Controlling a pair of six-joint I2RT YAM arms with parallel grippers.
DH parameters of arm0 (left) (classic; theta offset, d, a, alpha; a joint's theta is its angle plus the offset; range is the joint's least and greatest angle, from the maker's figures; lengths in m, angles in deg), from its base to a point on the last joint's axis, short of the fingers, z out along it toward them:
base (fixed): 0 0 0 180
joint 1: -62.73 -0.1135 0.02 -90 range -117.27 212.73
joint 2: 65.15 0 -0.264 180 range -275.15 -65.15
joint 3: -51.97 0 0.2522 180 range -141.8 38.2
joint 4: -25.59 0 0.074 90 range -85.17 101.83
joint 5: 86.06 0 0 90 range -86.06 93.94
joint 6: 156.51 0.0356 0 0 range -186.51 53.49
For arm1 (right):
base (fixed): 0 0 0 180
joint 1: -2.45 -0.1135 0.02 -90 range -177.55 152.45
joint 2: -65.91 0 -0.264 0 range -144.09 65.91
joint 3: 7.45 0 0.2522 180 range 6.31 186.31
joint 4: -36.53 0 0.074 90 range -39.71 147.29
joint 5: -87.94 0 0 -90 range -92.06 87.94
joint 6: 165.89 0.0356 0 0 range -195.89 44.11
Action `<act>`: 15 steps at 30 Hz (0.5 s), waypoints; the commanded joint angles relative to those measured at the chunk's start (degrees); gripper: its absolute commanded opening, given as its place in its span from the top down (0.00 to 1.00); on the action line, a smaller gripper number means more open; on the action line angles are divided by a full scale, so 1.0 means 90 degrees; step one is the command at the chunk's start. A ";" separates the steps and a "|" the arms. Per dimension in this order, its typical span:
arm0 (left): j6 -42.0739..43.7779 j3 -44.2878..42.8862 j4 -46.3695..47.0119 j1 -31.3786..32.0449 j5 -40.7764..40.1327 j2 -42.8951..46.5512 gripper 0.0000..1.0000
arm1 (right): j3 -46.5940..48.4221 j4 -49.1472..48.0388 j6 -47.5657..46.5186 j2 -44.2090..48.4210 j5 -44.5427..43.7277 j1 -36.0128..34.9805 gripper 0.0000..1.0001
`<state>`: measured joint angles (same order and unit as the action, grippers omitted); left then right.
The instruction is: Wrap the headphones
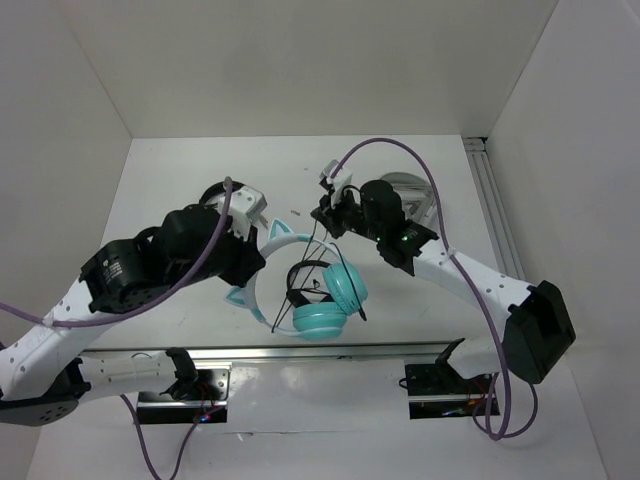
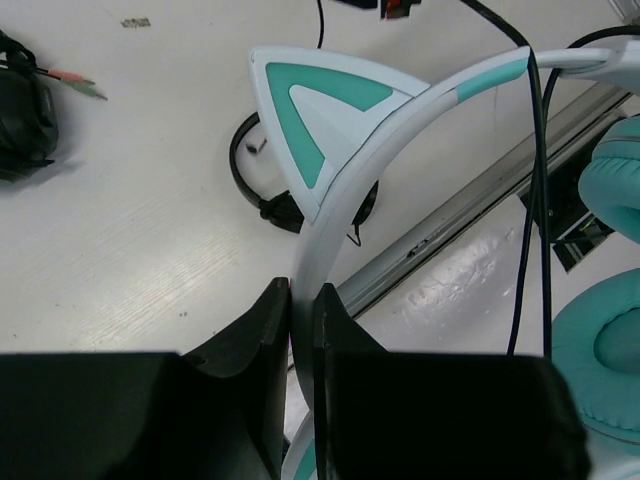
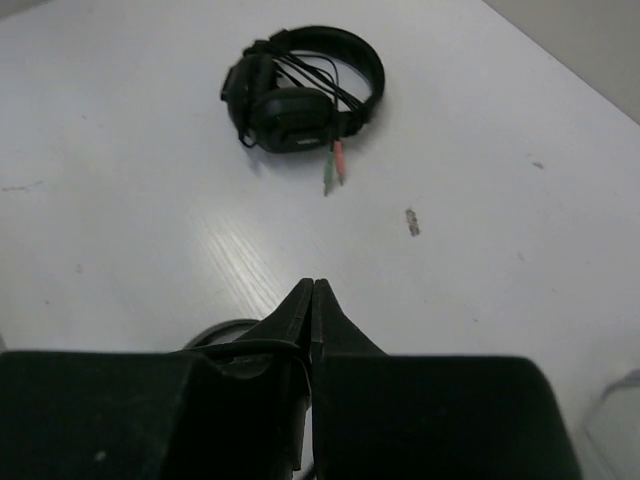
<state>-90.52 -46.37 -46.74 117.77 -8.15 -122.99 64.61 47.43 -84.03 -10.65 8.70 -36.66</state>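
Note:
The headphones (image 1: 322, 300) have teal ear cups and a pale headband with cat ears (image 2: 310, 110), and hang high above the table's front middle. My left gripper (image 1: 262, 266) is shut on the headband (image 2: 303, 295) and holds it up, with the ear cups (image 2: 600, 350) hanging to the right. The thin black cable (image 2: 536, 200) runs up from the cups to my right gripper (image 1: 328, 212). That gripper (image 3: 312, 285) is shut, with the cable (image 3: 230, 348) crossing its left finger into the closed jaws.
Small black headphones (image 2: 268, 200) lie on the table under the teal pair. Another black headset with pink and green plugs (image 3: 300, 90) lies at the back left. Grey-white headphones (image 1: 415, 195) lie behind the right arm. A metal rail (image 1: 300, 352) runs along the front edge.

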 commanded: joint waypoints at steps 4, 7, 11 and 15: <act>-0.0417 -0.1265 0.0414 0.0075 -0.0285 -0.0290 1.00 | -0.0706 -0.2061 0.1097 -0.0458 0.0892 0.0156 0.93; -0.0593 -0.1929 0.0073 0.0075 -0.0627 -0.0613 1.00 | -0.0961 -0.2950 0.1615 -0.0887 0.1274 0.0156 0.82; -0.1100 -0.2691 -0.0211 0.0075 -0.1213 -0.1140 1.00 | -0.0874 -0.3656 0.2047 -0.1756 0.1868 0.0156 0.76; -0.1599 -0.2956 -0.0367 0.0075 -0.1994 -0.1210 1.00 | -0.0620 -0.4204 0.2350 -0.2518 0.2075 0.0156 0.76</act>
<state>-98.43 -69.56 -51.85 118.32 -19.65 -134.25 56.63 19.61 -66.68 -31.50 23.58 -35.52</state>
